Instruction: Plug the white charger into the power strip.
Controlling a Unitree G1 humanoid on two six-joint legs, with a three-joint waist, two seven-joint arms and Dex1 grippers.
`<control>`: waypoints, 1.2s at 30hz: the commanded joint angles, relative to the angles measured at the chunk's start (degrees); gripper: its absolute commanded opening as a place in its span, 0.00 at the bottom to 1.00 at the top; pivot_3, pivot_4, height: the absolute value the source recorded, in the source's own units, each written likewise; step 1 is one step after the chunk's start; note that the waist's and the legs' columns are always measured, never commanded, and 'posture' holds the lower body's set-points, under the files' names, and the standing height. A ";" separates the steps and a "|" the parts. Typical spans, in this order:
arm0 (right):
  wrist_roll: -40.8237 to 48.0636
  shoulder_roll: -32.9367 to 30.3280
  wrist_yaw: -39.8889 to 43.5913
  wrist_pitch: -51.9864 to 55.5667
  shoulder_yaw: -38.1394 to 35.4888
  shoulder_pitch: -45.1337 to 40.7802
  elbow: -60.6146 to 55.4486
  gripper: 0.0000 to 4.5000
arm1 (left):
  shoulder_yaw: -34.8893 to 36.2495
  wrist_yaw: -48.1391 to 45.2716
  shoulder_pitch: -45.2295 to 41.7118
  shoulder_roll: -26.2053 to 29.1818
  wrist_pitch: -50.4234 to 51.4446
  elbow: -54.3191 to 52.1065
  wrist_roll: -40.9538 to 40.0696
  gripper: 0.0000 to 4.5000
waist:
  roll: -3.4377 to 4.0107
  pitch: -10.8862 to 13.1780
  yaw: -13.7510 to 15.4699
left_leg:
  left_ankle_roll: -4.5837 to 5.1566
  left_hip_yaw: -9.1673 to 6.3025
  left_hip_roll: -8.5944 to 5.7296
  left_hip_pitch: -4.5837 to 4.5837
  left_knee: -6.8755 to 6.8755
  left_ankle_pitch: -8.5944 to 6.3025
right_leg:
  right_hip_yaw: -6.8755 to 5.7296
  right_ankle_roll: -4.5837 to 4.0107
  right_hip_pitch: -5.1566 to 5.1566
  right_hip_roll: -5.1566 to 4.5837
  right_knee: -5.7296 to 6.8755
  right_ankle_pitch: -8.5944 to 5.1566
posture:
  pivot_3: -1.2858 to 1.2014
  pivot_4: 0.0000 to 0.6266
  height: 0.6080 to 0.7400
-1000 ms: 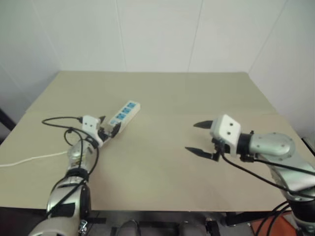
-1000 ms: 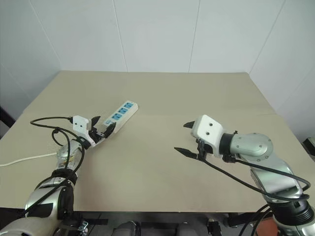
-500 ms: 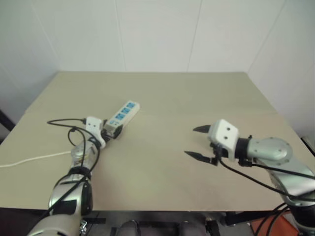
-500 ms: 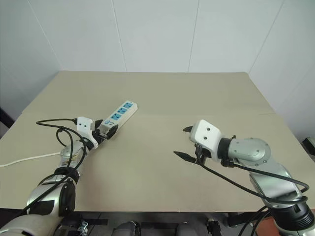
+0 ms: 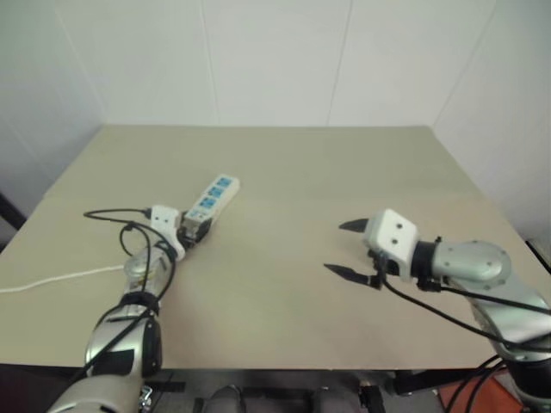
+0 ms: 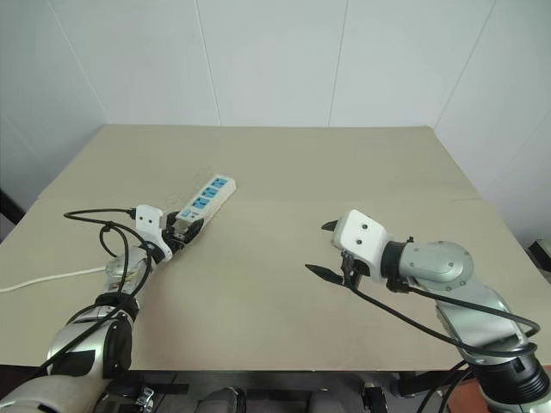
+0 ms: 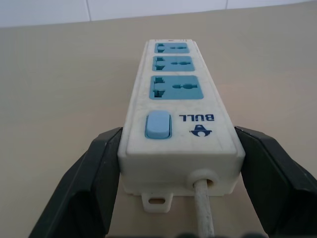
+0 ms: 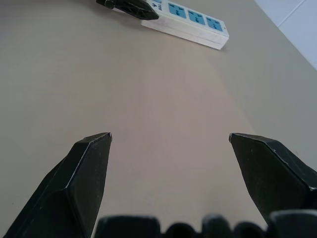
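power strip (image 7: 181, 124): long white bar with three blue socket faces, all three empty, lying flat on the desk (image 5: 284, 172) toward its left side; blue switch and thin white cord at the near end.
left gripper (image 5: 193, 232): level at the strip's switch end, black fingers (image 7: 91, 183) pressed against the two long sides, pinching the power strip.
right gripper (image 5: 351, 249): held above the desk on the right, well apart from the strip, fingers (image 8: 79, 178) spread wide, nothing between them.
white charger: cannot tell where it is.
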 commanded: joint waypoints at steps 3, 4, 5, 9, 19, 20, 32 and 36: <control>-0.91 0.12 -0.75 -0.71 -0.52 -0.21 -0.59 1.00 | -0.34 1.78 -0.22 0.33 0.69 0.86 1.18 0.72 | -0.01 -0.01 -0.01 | 0.00 0.00 0.00 0.03 0.00 0.00 | 0.00 0.00 0.01 0.00 0.01 0.00 | 0.52 0.24 1.00; -1.03 0.07 -0.71 -0.72 -0.51 -0.16 -0.61 1.00 | -0.51 1.16 -0.14 0.25 0.75 0.78 1.25 0.72 | -0.01 -0.01 -0.01 | 0.00 0.00 0.00 0.03 0.00 0.00 | 0.00 0.01 0.01 0.00 0.01 0.00 | 0.52 0.24 1.00; -1.13 0.03 -0.68 -0.70 -0.52 -0.10 -0.61 1.00 | -0.59 -0.04 -0.01 0.11 0.61 0.57 1.12 0.72 | -0.01 -0.01 -0.01 | 0.00 0.00 0.00 0.03 0.00 0.00 | 0.00 0.00 0.01 0.00 0.02 0.00 | 0.52 0.24 1.00; -1.62 -0.03 -0.98 -0.35 -0.78 0.38 -0.94 1.00 | -0.32 -9.74 0.98 -0.52 -0.88 -1.58 -1.16 0.72 | -0.01 -0.01 -0.01 | 0.00 0.00 0.00 0.01 -0.01 0.00 | 0.00 0.00 0.00 0.00 0.00 0.00 | 0.52 0.24 1.00; -1.68 -1.81 -0.32 -1.23 -4.02 0.83 0.23 1.00 | -3.61 -42.93 6.72 -2.03 5.11 -16.57 -8.76 0.72 | -0.02 -0.01 0.59 | 0.00 0.00 -0.02 -0.14 0.00 0.00 | -0.02 -0.03 -0.08 -0.02 -0.04 0.01 | 0.52 0.24 1.00; -1.33 -2.62 0.41 -1.44 -4.82 0.98 0.70 1.00 | -4.54 -44.86 7.77 -2.23 5.70 -18.83 -9.03 0.72 | -0.02 -0.01 0.61 | 0.00 0.00 -0.02 -0.16 0.00 0.00 | -0.02 -0.03 -0.08 -0.02 -0.05 0.01 | 0.52 0.24 1.00; -13.92 -21.12 21.20 -36.61 0.33 -4.49 27.47 1.00 | -13.17 -52.27 10.87 -1.54 7.90 -27.44 -6.72 0.72 | -0.01 -0.01 0.26 | 0.02 0.00 -0.01 -0.14 0.05 -0.01 | -0.01 0.01 -0.08 -0.02 -0.11 -0.02 | 0.52 0.24 1.00; -18.59 -18.25 25.26 -47.07 6.68 -13.93 37.14 1.00 | -14.78 -53.90 10.90 -0.01 7.25 -27.09 -5.75 0.72 | 0.00 -0.01 -0.30 | 0.02 0.00 0.00 -0.11 0.03 -0.01 | 0.01 0.11 -0.09 0.00 -0.08 -0.08 | 0.52 0.24 1.00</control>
